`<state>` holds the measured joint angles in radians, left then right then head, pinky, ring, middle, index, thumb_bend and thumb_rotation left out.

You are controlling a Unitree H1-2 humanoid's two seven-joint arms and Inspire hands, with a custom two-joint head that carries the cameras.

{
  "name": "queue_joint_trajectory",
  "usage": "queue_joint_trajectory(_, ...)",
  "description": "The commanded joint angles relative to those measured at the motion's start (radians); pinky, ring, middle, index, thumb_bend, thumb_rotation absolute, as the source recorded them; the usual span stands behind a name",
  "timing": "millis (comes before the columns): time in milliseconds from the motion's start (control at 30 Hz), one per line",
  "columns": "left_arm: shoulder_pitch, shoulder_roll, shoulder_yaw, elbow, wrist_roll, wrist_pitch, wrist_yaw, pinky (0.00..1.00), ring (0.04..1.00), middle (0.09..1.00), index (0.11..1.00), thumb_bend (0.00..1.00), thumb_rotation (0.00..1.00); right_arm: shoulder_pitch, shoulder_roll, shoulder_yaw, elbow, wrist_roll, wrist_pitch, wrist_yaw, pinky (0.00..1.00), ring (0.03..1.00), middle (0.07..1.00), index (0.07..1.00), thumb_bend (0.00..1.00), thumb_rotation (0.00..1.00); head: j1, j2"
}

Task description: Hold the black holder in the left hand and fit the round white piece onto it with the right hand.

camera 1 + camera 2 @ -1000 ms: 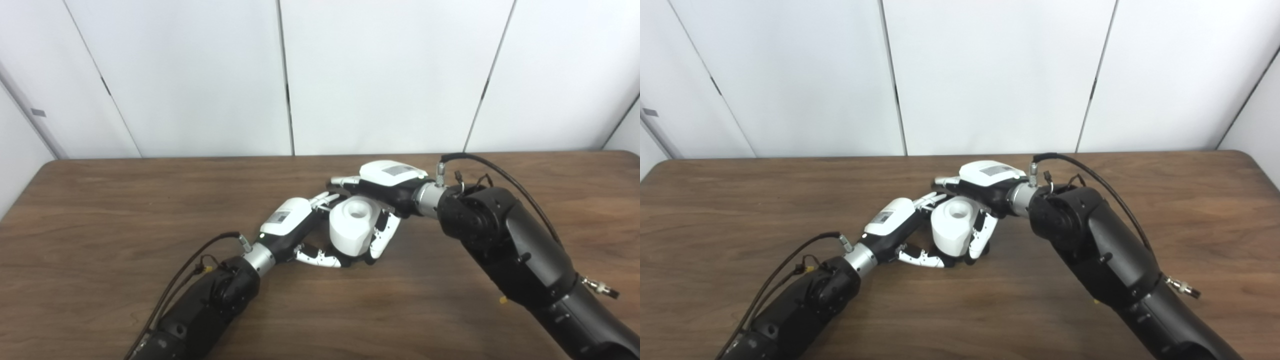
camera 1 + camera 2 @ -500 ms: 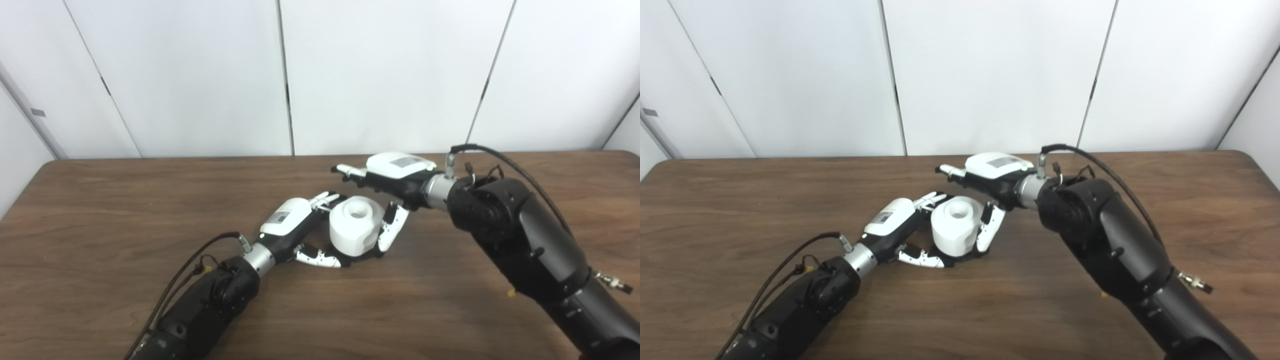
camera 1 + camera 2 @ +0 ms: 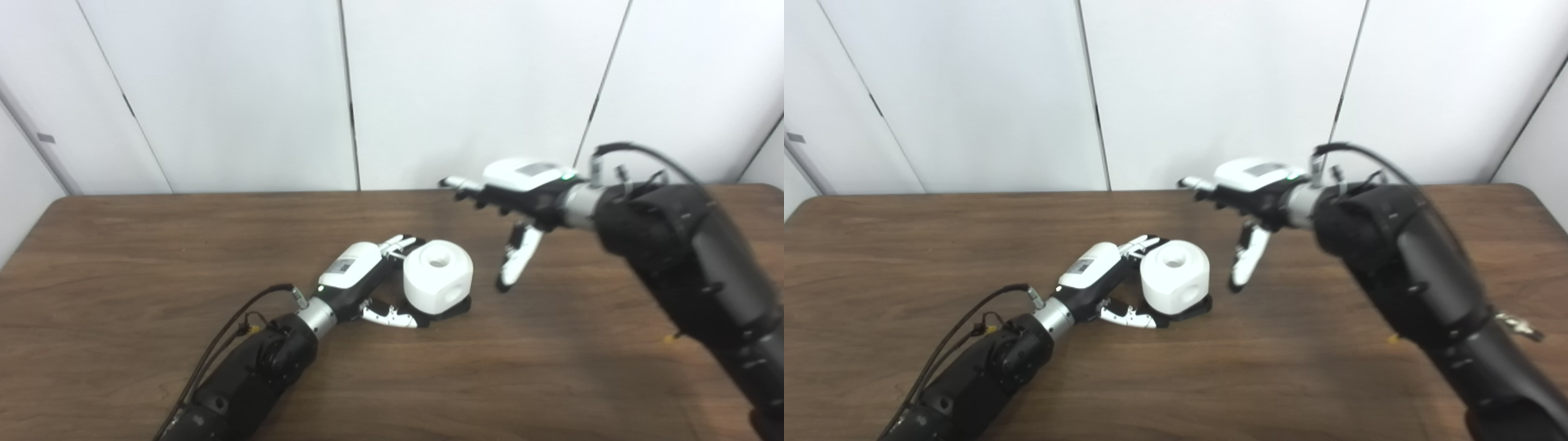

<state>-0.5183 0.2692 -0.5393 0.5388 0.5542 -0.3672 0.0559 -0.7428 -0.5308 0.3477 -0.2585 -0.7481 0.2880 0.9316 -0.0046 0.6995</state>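
The round white piece with a hole in its top sits on the black holder, whose low edge shows under it on the table. My left hand is shut on the holder, fingers behind the piece and thumb in front at its base. My right hand is open and empty, raised above the table to the right of the piece, fingers spread and apart from it. In the right eye view the white piece and the right hand stand the same way.
The brown wooden table runs to a white panelled wall behind. A cable loops off each wrist. My right forearm crosses the right side of the table.
My right hand has let go of the white piece and moved up and away to the right. The piece stays on the holder. My left hand has not moved.
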Motion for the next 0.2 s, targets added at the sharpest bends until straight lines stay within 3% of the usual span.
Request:
queue_joint_trajectory(0,0.015,0.000,-0.028,0.040,0.041,0.012,-0.069,0.89,0.971,0.940,0.480,0.52,0.07,-0.023,-0.024,-0.057,-0.016,0.037,-0.020,-0.065,0.65,0.817,0.884,0.937,0.99,0.22,-0.001,-0.001)
queue_joint_trajectory(167,0.007,0.006,-0.027,0.044,0.043,0.016,-0.075,0.89,0.972,0.943,0.481,0.52,0.07,0.051,-0.038,-0.178,0.004,0.121,-0.089,-0.217,0.61,0.769,0.816,0.803,0.88,0.13,-0.003,-0.007)
